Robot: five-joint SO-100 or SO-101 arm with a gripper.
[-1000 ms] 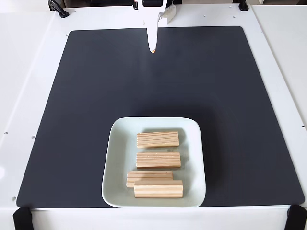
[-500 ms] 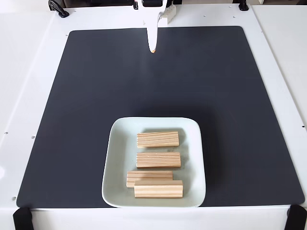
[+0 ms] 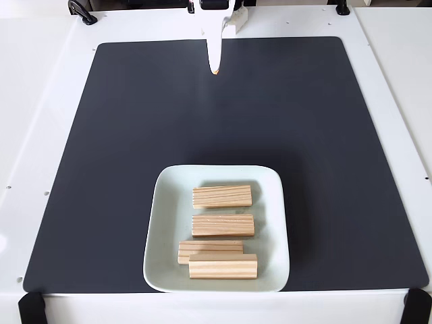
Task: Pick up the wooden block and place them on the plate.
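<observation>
Four blocks (image 3: 222, 196) lie on the plate (image 3: 162, 223); we keep our closed, empty gripper (image 3: 214, 70) parked far beyond it.

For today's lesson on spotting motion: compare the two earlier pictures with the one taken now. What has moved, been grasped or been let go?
Nothing has visibly changed. The hand hangs at the mat's far edge as before, holding nothing. All four blocks lie in the same spots on the plate, the nearest one partly covering the one behind it.
</observation>
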